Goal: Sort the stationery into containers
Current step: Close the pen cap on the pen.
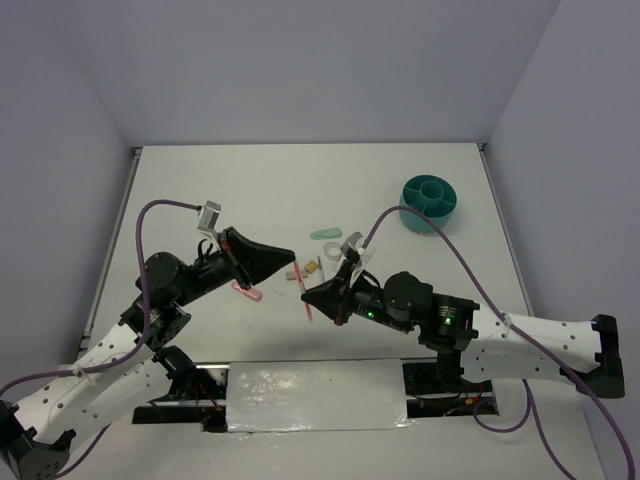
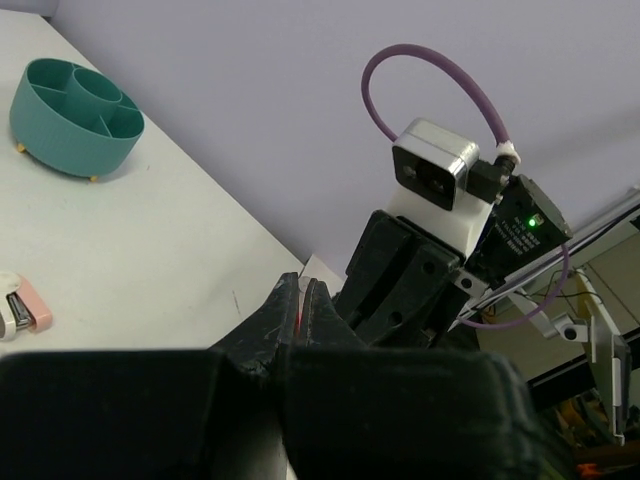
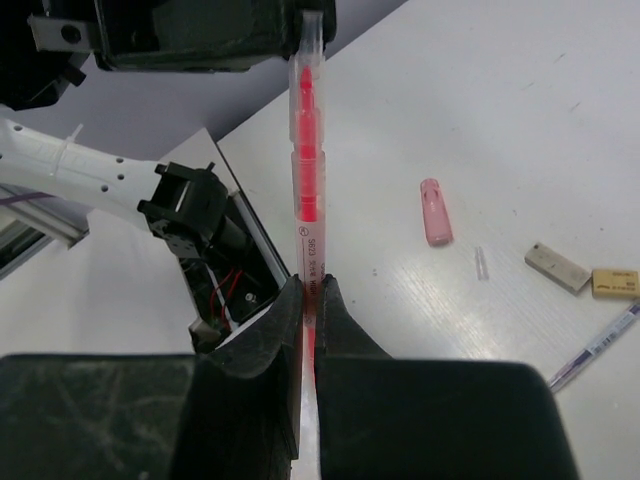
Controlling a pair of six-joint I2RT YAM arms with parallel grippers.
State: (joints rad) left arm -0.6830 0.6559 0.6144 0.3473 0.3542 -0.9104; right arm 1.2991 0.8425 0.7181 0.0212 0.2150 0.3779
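White table [image 1: 250,190] enclosed by pale lilac walls [image 1: 300,60]. The teal organiser cup [image 1: 430,203], with inner dividers, stood far right. Left gripper [image 2: 300,295] and right gripper [image 3: 309,295] each clamped the pink pen [image 3: 306,170], well apart from the cup.

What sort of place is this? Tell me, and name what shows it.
Probably a robot lab's enclosed test cell: a white table boxed in by blank walls, the left gripper and right gripper both clamped on a pink pen, a purple cable trailing.
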